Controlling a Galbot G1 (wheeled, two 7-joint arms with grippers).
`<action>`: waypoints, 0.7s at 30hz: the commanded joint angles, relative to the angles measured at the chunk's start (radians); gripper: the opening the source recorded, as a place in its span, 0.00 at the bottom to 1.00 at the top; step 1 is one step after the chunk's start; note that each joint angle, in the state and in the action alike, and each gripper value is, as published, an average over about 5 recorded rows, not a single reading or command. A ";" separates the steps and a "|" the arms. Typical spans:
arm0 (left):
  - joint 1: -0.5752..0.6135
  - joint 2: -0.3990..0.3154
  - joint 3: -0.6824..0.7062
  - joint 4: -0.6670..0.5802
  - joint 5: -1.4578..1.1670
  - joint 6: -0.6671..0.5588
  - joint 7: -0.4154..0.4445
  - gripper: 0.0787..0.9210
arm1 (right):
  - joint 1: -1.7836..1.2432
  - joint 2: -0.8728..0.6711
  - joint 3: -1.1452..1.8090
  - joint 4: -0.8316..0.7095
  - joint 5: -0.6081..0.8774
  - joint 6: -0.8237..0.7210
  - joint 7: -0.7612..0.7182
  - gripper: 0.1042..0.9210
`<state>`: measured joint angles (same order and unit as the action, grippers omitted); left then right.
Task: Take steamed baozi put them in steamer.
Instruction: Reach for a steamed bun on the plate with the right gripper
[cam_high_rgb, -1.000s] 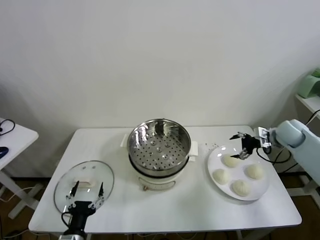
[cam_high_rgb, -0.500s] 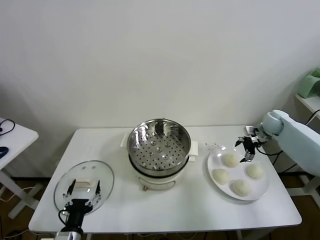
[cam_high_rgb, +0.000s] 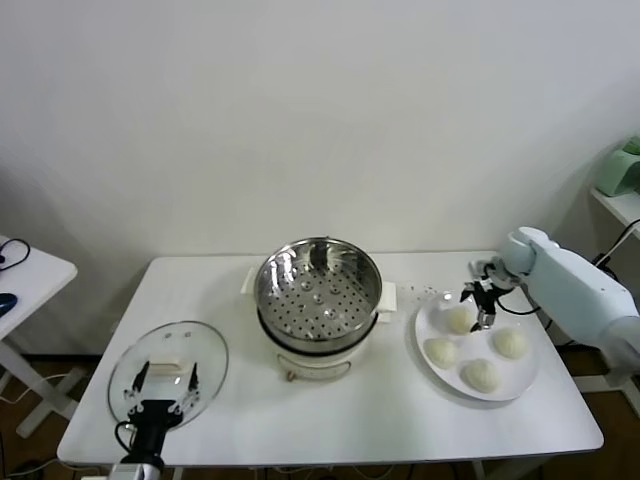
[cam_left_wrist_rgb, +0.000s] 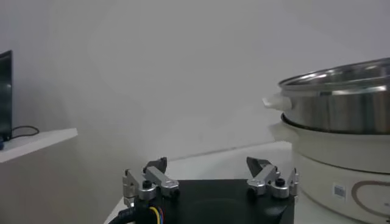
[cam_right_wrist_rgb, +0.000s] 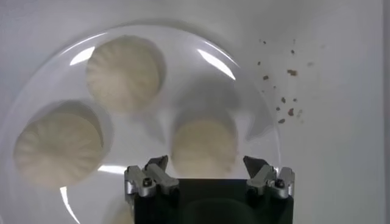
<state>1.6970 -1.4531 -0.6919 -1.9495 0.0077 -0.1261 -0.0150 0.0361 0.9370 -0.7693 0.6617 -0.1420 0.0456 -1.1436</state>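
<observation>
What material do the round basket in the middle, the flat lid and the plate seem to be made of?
Round perforated basket: polished steel, mirror-like reflections.
Flat round lid: clear glass, probably; the table shows through.
White round plate: glossy glazed ceramic or plastic; bright highlights.

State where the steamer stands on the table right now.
In the head view, the steamer stands mid-table, between the glass lid on the robot's left and the plate of baozi on its right.

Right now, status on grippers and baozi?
Right gripper open, fingers over the rear baozi. Four on the plate, steamer empty. Left gripper open above the glass lid.
</observation>
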 joint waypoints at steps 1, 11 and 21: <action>-0.001 0.001 -0.001 0.003 -0.001 0.001 -0.001 0.88 | -0.004 0.028 0.001 -0.034 -0.012 0.004 -0.003 0.88; -0.001 0.001 0.000 0.005 0.000 0.000 -0.004 0.88 | -0.015 0.042 0.040 -0.059 -0.043 0.014 0.001 0.87; 0.006 -0.001 0.002 0.007 0.001 -0.003 -0.007 0.88 | -0.016 0.041 0.055 -0.058 -0.043 0.018 -0.003 0.73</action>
<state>1.7026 -1.4527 -0.6907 -1.9428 0.0076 -0.1281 -0.0222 0.0200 0.9731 -0.7185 0.6120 -0.1785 0.0627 -1.1467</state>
